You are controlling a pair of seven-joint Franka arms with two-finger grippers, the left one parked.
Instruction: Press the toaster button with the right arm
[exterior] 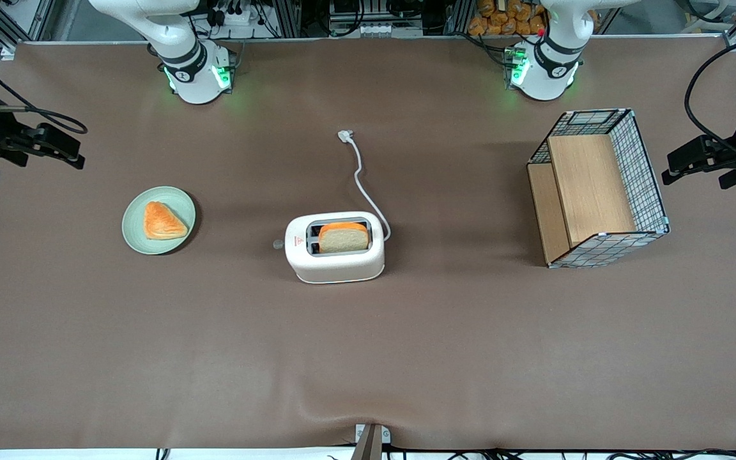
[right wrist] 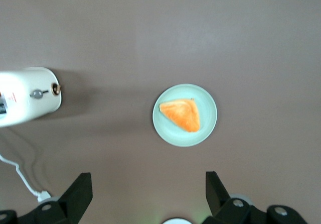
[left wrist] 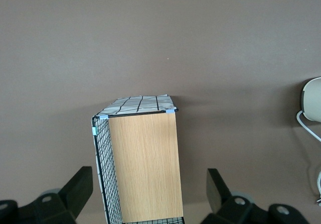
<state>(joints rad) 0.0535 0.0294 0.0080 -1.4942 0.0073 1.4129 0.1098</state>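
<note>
Pincer (right wrist: 145, 196) (spread) high above plate (right wrist: 208, 128), off toaster (right wrist: 27, 96).

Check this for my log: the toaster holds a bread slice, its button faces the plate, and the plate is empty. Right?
Not quite. The plate holds an orange pastry, as the front view shows. The toaster does hold a bread slice, and its button faces the plate. The hand hangs open above the plate.

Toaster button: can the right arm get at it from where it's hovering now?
Probably yes. The toaster button faces the plate; bare table between. The open gripper hangs above the plate.
</note>
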